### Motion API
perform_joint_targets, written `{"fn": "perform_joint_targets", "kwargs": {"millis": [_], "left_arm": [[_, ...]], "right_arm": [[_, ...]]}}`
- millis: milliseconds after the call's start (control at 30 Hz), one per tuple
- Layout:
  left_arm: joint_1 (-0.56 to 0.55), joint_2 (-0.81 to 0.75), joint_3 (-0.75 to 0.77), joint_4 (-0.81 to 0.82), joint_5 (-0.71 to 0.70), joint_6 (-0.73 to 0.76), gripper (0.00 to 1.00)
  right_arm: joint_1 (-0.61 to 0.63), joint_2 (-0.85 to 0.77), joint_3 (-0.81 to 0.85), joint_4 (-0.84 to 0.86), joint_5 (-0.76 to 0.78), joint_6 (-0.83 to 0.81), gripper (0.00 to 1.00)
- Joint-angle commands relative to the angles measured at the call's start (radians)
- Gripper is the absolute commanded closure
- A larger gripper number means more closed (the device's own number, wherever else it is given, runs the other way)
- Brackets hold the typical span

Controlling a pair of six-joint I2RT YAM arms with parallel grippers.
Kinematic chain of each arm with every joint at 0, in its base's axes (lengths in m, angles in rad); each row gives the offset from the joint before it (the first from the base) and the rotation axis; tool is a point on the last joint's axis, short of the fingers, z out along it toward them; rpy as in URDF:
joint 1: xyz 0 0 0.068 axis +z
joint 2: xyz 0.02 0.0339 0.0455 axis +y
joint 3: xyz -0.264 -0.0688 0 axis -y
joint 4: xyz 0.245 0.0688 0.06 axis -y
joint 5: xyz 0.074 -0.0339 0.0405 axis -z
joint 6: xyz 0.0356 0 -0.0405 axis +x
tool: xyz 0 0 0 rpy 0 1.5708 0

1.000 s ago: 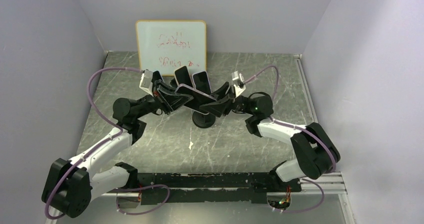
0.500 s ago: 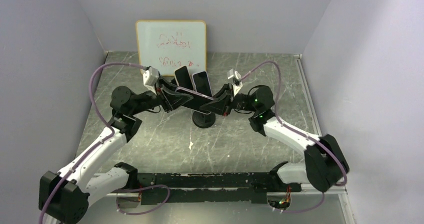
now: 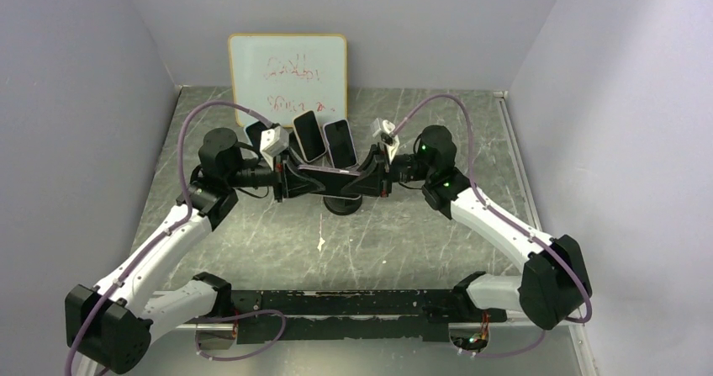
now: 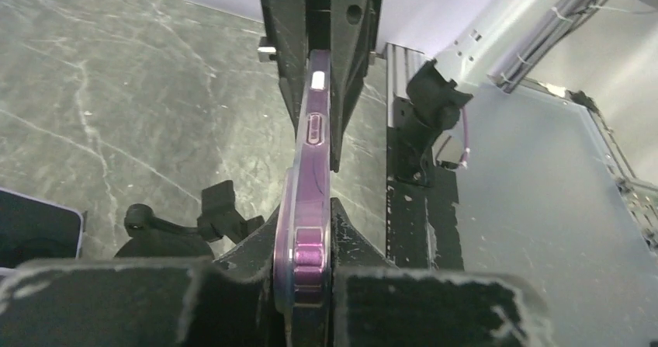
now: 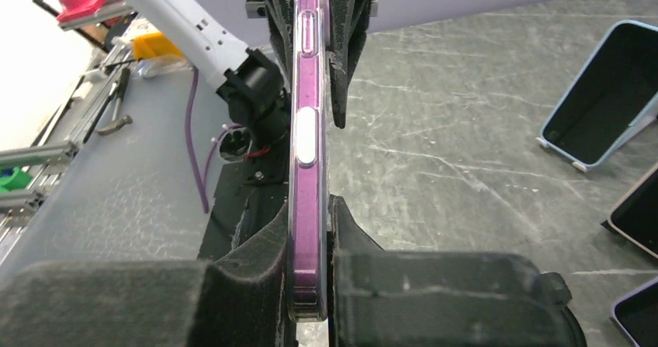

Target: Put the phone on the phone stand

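Table (image 3: 277, 237): grey, marbled sheet with pale scratches running in all directions and a small white fleck on the arm side of the phone stand (image 3: 340, 203). Plain lavender walls (image 3: 437, 23) close the cell on three sides. A whiteboard (image 3: 287, 77) with red scribbles leans on the back wall, behind the stand.

I see the phone (image 3: 326, 171), in its clear purple case, lying level in the air directly over the stand's round black base, not resting on it. The left gripper (image 4: 304, 285) is clamped on the phone's end to the left of the stand. The right gripper (image 5: 309, 277) is clamped on the opposite end. Both wrist views show padded fingers pressed to the two faces.

Several dark-screened spare phones (image 3: 308, 135) stand propped between stand and whiteboard. Black mounting rail (image 3: 336, 302) crosses the table edge nearest the arm bases, well apart from the stand.
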Motion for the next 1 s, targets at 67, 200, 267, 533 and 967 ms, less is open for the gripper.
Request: {"fn": "perform_joint_targets", "kwargs": {"millis": [67,200,267,533,967], "left_arm": [[-0.014,-0.003,0.002,-0.023,0.321,0.097,0.95],[-0.016,-0.050,-0.002,-0.040,0.266,0.162,0.95],[-0.015,-0.069,-0.037,0.111,0.220,0.031,0.95],[-0.014,-0.059,-0.267,1.029,0.030,-0.535,0.95],[-0.014,-0.042,-0.227,0.971,0.016,-0.489,0.95]], "right_arm": [[-0.005,0.019,0.073,-0.048,-0.026,-0.024,1.00],[-0.005,0.003,0.032,0.082,0.022,0.045,0.83],[-0.004,-0.026,-0.022,0.203,0.097,0.105,0.53],[-0.004,-0.019,-0.171,0.611,0.259,0.303,0.34],[0.006,0.051,-0.113,0.590,0.180,0.325,0.50]]}}
